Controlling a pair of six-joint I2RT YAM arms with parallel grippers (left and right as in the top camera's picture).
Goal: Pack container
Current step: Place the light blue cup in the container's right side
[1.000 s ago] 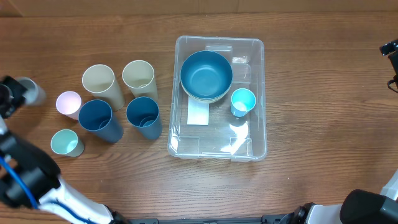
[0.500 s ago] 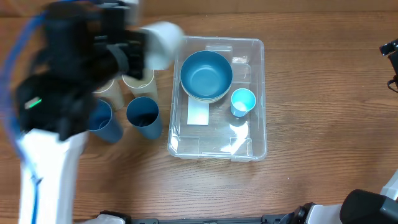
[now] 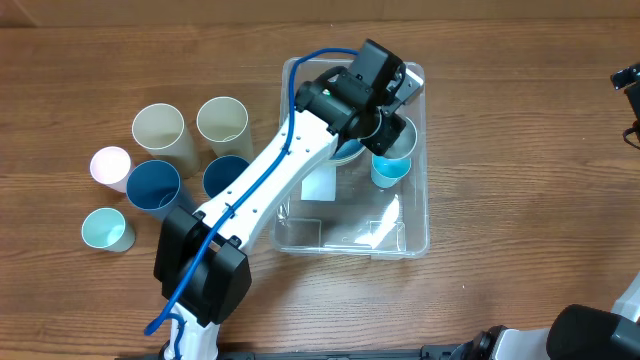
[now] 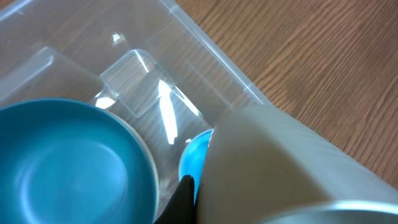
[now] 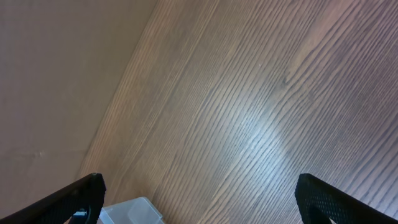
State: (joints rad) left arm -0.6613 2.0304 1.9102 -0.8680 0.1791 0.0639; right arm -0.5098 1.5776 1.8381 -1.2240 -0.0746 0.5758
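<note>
- The left end effector (image 3: 388,120) hangs over the container (image 3: 424,215), pressed together on the wall of a pale cup (image 4: 280,168), apparently to lower it inside.
- The container sits mid-desk (image 3: 520,150), holding a blue bowl (image 4: 62,162) and a small light-blue cup (image 3: 392,170). The pale cup hovers just above that one, probably for nesting.
- The right end effector (image 5: 199,202) is spread, parked far right, clear of the work.
- Loose cups (image 3: 158,128) stand left of the container, within the left arm's reach.
</note>
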